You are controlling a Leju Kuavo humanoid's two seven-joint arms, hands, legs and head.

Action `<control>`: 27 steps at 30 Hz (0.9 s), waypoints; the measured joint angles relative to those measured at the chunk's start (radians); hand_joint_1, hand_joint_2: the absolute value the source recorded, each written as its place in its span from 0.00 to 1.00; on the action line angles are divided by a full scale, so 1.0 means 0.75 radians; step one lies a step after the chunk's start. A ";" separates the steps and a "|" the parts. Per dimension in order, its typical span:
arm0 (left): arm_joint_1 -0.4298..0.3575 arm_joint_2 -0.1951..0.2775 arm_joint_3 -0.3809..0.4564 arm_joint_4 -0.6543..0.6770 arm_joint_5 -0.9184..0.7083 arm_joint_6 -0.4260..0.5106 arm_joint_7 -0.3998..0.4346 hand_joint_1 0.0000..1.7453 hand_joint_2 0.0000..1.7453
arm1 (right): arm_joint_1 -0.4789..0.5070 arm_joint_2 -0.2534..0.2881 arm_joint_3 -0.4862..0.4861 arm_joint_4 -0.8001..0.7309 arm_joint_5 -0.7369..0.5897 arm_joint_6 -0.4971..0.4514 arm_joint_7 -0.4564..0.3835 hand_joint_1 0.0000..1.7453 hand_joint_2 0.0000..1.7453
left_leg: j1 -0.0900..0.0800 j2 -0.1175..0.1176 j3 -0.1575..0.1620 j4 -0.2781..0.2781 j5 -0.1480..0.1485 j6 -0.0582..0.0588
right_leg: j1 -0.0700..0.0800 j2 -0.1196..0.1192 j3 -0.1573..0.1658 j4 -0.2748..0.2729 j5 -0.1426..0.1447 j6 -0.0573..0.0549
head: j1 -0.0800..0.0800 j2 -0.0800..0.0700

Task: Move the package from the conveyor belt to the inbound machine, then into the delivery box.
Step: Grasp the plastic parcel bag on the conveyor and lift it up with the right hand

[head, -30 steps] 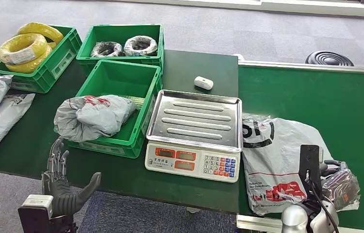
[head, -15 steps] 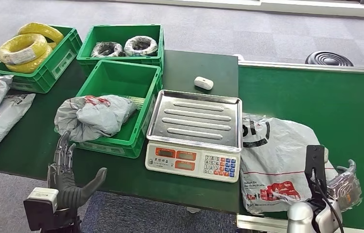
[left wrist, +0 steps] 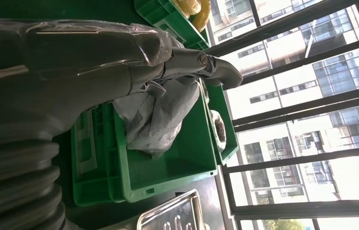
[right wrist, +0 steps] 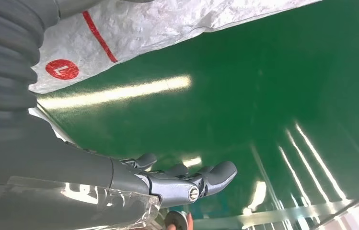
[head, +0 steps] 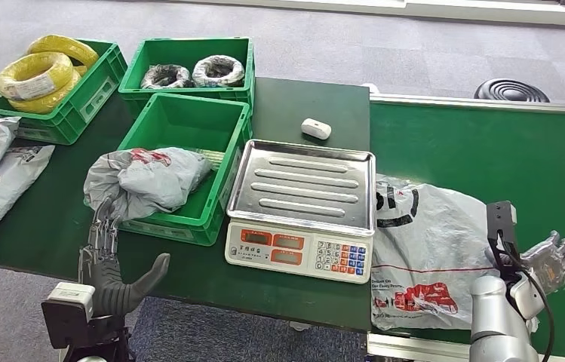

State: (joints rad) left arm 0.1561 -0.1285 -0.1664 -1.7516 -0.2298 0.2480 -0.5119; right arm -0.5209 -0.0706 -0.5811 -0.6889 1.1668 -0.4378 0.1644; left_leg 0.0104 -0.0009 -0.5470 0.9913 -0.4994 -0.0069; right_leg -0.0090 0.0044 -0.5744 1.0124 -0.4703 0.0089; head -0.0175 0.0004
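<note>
Head view: package, a grey-white poly bag, lies flat on conveyor belt, touching the scale on the scale's right side. Long axis runs roughly near-to-far along that edge. R hand sits just beyond the package's far-from-scale edge, fingers apart, holding nothing. So the package lies scale-ward of the R hand; R arm is clearly the nearer one. L hand is well left of the scale, near the green crate, fingers spread, empty.

L wrist view: fingers extended, nothing gripped; crate w/ a bagged parcel beyond them.

R wrist view: fingers loosely curled over bare belt, not on the package.
</note>
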 joint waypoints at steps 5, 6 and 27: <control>0.000 -0.002 0.002 0.000 -0.004 0.000 0.000 0.00 1.00 | -0.029 -0.002 -0.002 0.047 0.014 -0.009 0.004 0.00 1.00 | 0.000 0.000 0.000 0.000 0.000 0.000 | 0.000 0.000 0.000 0.000 0.000 0.000 | 0.000 0.000; 0.000 -0.002 0.003 0.000 -0.004 0.001 0.000 0.00 1.00 | -0.033 -0.002 -0.002 0.053 0.016 -0.010 0.004 0.00 1.00 | 0.000 0.000 0.000 0.000 0.000 0.000 | 0.000 0.000 0.000 0.000 0.000 0.000 | 0.000 0.000; -0.001 0.002 0.009 0.000 -0.018 0.023 0.009 0.00 1.00 | 0.023 0.109 -0.030 0.054 -0.193 0.167 -0.053 0.00 1.00 | 0.000 0.000 0.000 0.000 0.000 0.000 | 0.000 0.000 0.000 0.000 0.000 0.000 | 0.000 0.000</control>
State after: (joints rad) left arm 0.1556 -0.1270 -0.1598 -1.7517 -0.2435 0.2650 -0.5051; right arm -0.5040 0.0113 -0.6034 -0.6484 1.0221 -0.3124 0.1245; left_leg 0.0101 -0.0012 -0.5471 0.9912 -0.4993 -0.0069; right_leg -0.0093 0.0043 -0.5742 1.0124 -0.4703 0.0089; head -0.0174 0.0004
